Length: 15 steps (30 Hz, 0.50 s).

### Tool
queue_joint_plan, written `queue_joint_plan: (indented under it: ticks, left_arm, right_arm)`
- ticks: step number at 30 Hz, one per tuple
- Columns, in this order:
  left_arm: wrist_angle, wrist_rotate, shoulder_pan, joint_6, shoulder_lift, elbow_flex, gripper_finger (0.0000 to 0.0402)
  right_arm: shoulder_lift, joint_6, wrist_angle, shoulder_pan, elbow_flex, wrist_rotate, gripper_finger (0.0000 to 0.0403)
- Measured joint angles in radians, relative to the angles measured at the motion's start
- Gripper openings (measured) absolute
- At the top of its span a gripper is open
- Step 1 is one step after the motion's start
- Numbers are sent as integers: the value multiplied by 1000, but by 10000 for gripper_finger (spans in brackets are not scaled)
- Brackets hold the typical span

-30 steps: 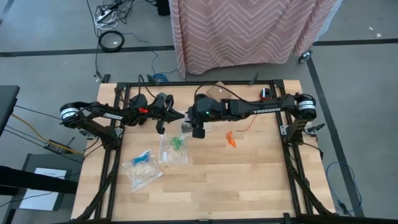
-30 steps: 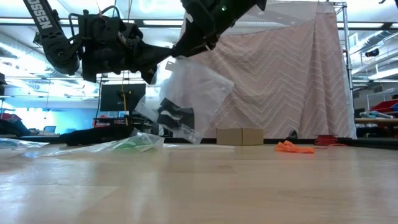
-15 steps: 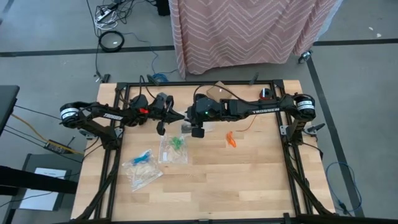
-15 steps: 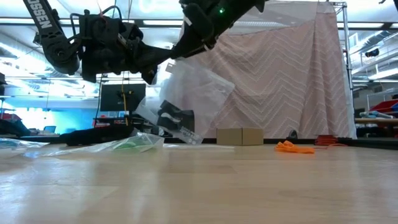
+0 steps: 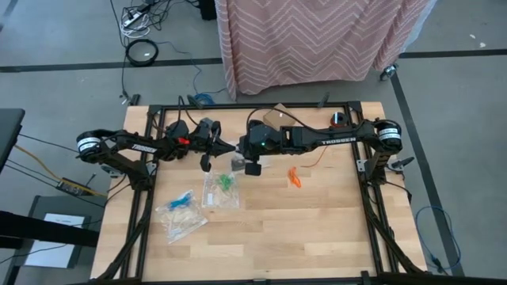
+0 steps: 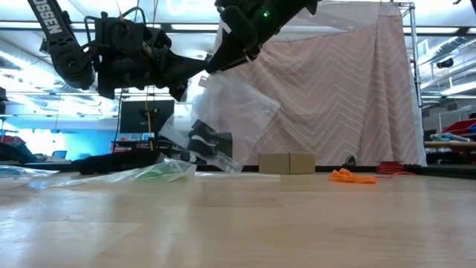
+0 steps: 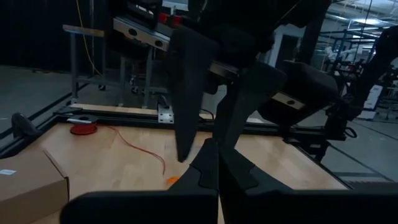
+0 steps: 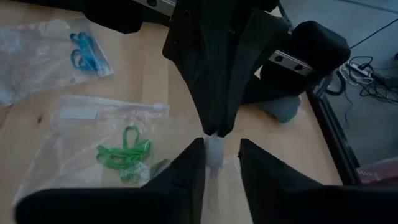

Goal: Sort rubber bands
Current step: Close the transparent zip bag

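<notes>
Rubber bands in black [image 6: 202,139] sit inside a clear bag [image 6: 236,112] hanging above the table [image 5: 317,222]. The left gripper [image 5: 226,148] is clenched on the bag's top edge; beside it, the right gripper [image 8: 216,148] straddles that edge with its fingers slightly apart. Green bands [image 8: 124,153] lie in a second bag [image 8: 81,134] on the table below; orange bands [image 5: 294,177] lie loose, off to the hanging bag's side.

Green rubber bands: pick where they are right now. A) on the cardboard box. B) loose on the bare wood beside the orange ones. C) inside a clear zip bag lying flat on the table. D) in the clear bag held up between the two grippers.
C: the green rubber bands show through a clear zip bag lying flat on the table.
</notes>
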Motion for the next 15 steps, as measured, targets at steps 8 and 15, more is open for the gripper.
queue_joint_plan:
  ticks: [8, 15]
  left_arm:
    - [-7, -3, 1, 0, 0, 1, 0]
    - [-13, -17, 0, 0, 1, 1, 0]
  right_arm:
    - [0, -7, -12, 1, 0, -2, 11]
    - [0, 23, -51, 2, 2, 18, 6]
